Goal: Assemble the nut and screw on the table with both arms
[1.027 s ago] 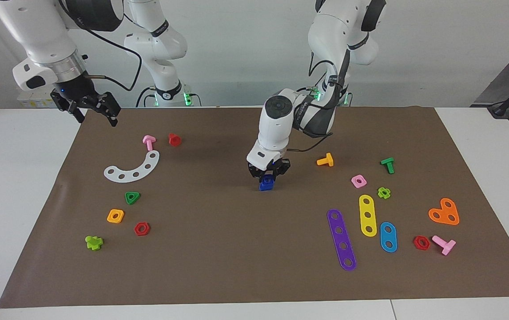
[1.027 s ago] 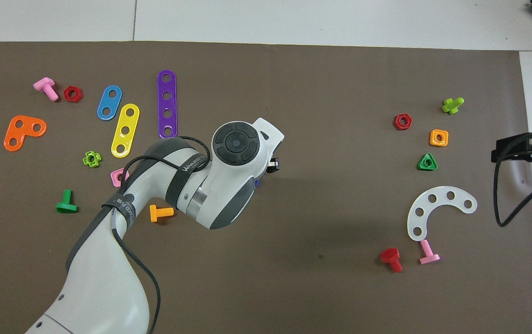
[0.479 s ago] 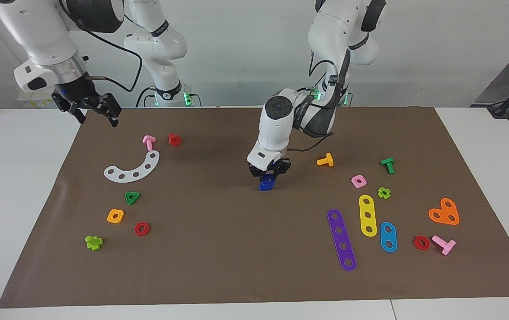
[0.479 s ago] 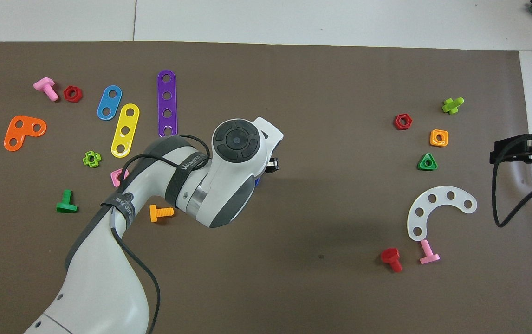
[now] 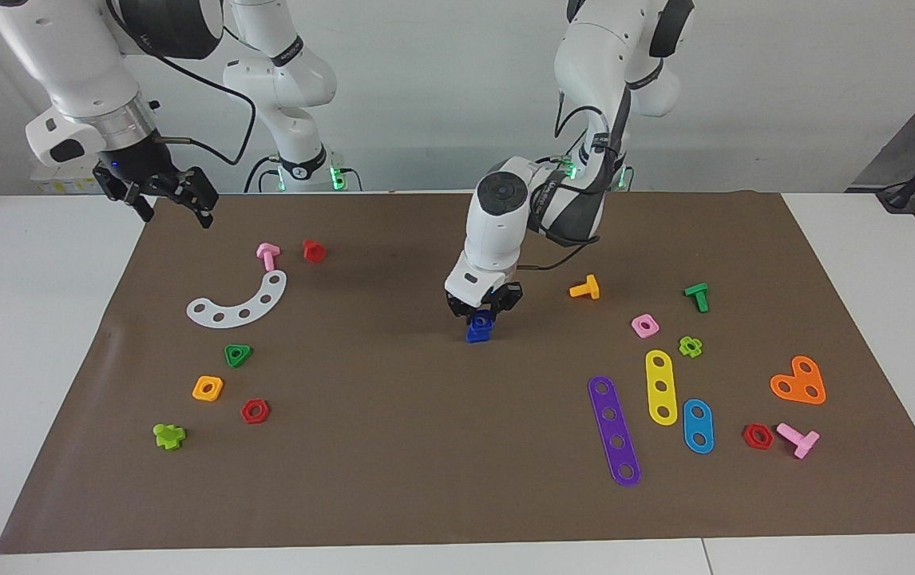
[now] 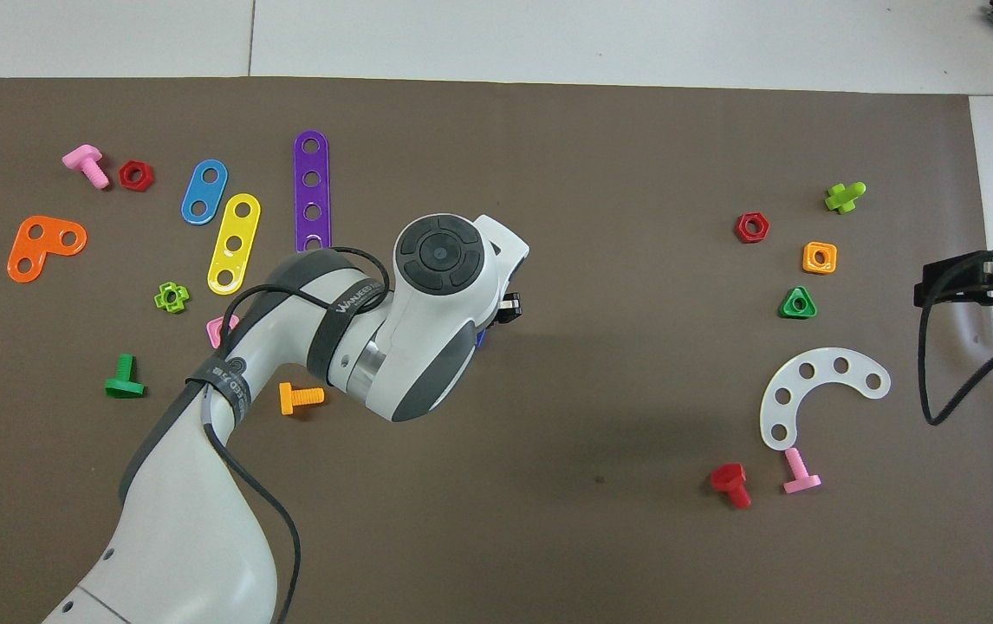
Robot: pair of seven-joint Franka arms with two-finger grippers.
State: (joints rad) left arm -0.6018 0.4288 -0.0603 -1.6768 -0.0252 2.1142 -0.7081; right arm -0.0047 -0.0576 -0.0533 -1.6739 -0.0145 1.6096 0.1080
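Upward by a little, the left gripper [image 5: 483, 308] had come since a second before, while the blue pair under it had kept its place. Its jaws stood either side of the top of that pair, but whether they were clenched on it or released could not be told. The nut [image 5: 484, 319], dark blue with its hole showing, sat on top of the dark-blue screw [image 5: 474, 335], which stood on the brown mat [image 5: 394, 447] near the mat's middle. From overhead the left arm [image 6: 427, 321] covered the pair, and only a sliver of blue showed at its edge.

The right gripper [image 5: 160, 190] had barely shifted. It hung with its jaws released and holding nothing, over the mat's corner at about ten o'clock of the blue pair in the facing view, and that arm waited.

Taking the same view as the clock face, an orange screw [image 5: 585, 287] lay at about two o'clock of the pair, and a pink square nut [image 5: 645, 325] at three. A purple strip [image 5: 614, 431] lay at about four o'clock. A white curved strip [image 5: 240, 301] lay at nine o'clock, well apart from the pair. A red screw [image 5: 314, 251] lay at about ten. The white surface [image 5: 34, 335] showed around the mat.
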